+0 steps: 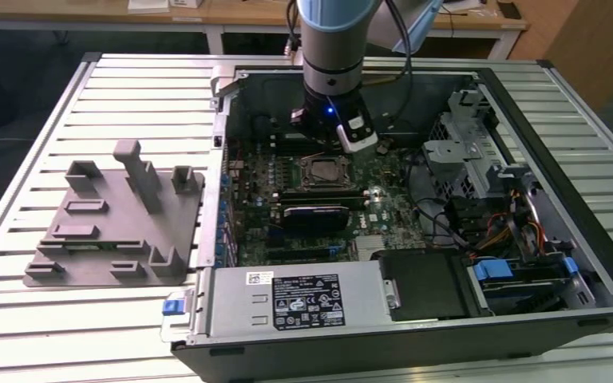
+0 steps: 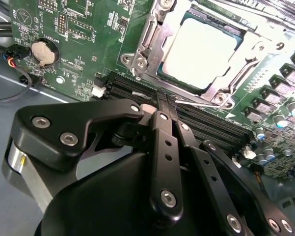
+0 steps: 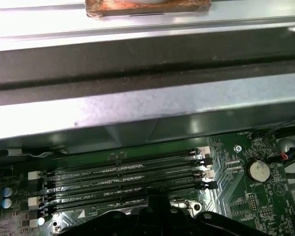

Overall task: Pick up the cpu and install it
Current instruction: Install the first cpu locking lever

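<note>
Tool [image 2: 163, 105] hangs inside the open PC case [image 1: 562, 120], over the motherboard [image 1: 392, 215] at the memory slots [image 3: 122, 174]. In the second wrist view its fingers sit pressed together with nothing between them. The cpu [image 2: 199, 49] already lies seated in its socket frame [image 2: 152, 37], silver top up, just past the tool tips across the memory slots; in the exterior view it lies just nearer than the tool. Grey fixture block [image 1: 115, 231] sits on the desk [image 1: 29, 335], well apart on the exterior view's left.
</note>
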Available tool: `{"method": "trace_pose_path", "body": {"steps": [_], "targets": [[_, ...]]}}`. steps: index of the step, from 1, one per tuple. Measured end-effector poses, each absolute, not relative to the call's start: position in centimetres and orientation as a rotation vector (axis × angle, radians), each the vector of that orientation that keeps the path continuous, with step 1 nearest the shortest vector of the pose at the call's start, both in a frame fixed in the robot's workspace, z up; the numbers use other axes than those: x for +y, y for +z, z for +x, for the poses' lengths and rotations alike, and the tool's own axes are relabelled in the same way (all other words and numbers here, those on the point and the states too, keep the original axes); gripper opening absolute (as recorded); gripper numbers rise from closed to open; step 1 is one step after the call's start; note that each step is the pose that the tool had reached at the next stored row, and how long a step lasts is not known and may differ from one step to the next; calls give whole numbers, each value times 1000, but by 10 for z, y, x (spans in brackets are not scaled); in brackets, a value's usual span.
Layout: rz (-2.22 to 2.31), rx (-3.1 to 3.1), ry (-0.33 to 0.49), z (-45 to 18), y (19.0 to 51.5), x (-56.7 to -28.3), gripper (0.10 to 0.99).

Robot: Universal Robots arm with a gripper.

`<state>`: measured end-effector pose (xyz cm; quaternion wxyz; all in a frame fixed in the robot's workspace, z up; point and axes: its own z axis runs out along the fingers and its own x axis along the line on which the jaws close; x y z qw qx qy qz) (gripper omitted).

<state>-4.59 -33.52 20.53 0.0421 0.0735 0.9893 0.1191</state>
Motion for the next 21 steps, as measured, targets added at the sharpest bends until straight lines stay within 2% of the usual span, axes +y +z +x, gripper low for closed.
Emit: {"method": "trace_pose_path", "body": {"steps": [11,21], "targets": [[282,3014,319,-46,202,-330,106],[337,3003,313,-46,201,-322,106]]}}
